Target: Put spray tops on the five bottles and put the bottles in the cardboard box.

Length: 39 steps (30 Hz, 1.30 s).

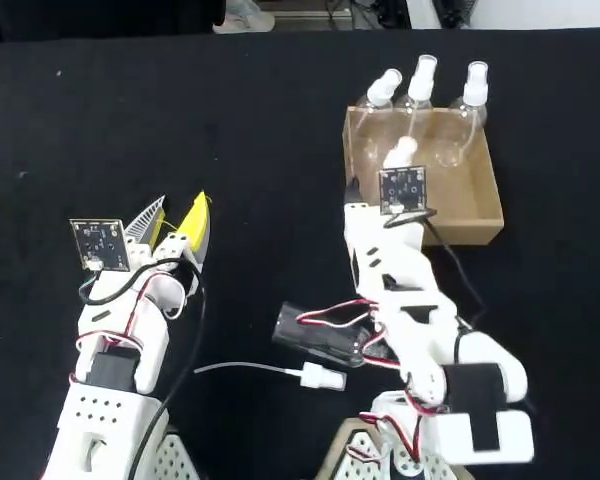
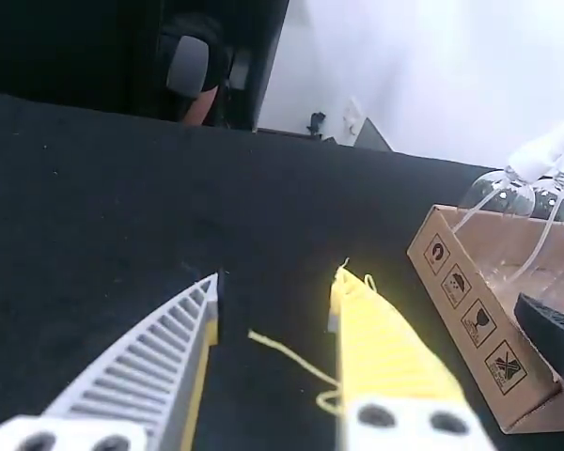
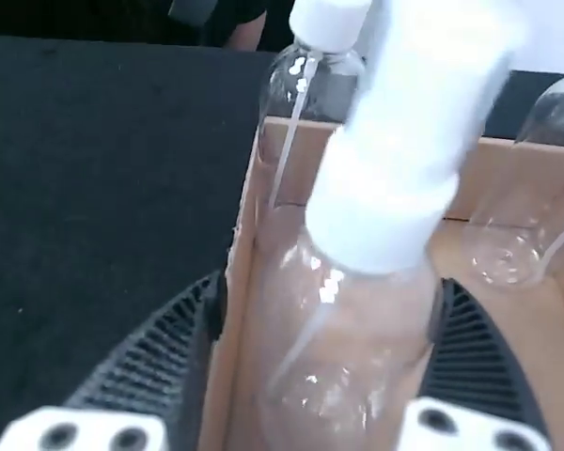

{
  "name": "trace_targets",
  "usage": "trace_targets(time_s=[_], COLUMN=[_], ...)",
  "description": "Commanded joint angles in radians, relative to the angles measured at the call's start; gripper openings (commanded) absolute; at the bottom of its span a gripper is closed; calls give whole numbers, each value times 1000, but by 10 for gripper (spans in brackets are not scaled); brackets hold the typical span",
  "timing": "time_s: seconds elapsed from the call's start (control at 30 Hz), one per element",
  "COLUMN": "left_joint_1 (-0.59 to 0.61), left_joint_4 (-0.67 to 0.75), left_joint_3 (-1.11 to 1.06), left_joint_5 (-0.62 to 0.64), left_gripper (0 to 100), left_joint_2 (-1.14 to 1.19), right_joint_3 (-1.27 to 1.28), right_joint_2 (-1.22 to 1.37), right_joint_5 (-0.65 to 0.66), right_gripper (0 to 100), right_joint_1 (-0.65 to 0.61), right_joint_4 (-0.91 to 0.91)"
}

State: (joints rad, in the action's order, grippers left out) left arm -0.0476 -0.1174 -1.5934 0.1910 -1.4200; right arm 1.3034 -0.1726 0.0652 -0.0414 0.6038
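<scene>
The cardboard box (image 1: 483,222) stands at the back right of the black table. Three clear bottles with white spray tops (image 1: 421,82) stand along its far wall. My right gripper (image 3: 324,315) is open around a fourth capped bottle (image 3: 357,329) in the box's near left part; its white top (image 1: 402,152) shows above the wrist camera. A loose spray top (image 1: 321,378) with its long tube lies on the table between the arms. My left gripper (image 1: 176,222) is open over bare table at the left, far from the box (image 2: 470,301).
A clear bottle without its top lies beside the right arm, just behind the loose spray top. The table's far edge runs along the top of the high view. Open black tabletop lies between the left gripper and the box.
</scene>
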Motion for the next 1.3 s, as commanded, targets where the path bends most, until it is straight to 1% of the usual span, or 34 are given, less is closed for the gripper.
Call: trace_targets(time_s=[0.0,0.17,0.33,0.4,0.77,0.93,1.03,1.13,1.27], left_joint_1=[8,8,8,8,7,7,7,7,7], left_joint_4=[26,26,26,26,26,37,72,72,69], left_joint_3=[13,13,13,13,13,13,4,4,4], left_joint_5=[8,8,8,8,8,8,8,8,8], left_gripper=[191,191,191,191,191,191,191,191,191], left_joint_2=[-15,-15,-15,-15,-15,-15,-15,-15,-15], right_joint_3=[19,53,-35,-50,-56,-31,-8,-1,-13], right_joint_2=[-114,-174,-176,-182,-185,-289,-378,-464,-587], right_joint_5=[3,3,0,0,2,2,2,2,2], right_gripper=[283,284,286,286,286,286,287,287,283], right_joint_1=[26,23,25,26,29,29,23,31,83], right_joint_4=[-5,-35,-236,-284,-287,-328,-394,-480,-689])
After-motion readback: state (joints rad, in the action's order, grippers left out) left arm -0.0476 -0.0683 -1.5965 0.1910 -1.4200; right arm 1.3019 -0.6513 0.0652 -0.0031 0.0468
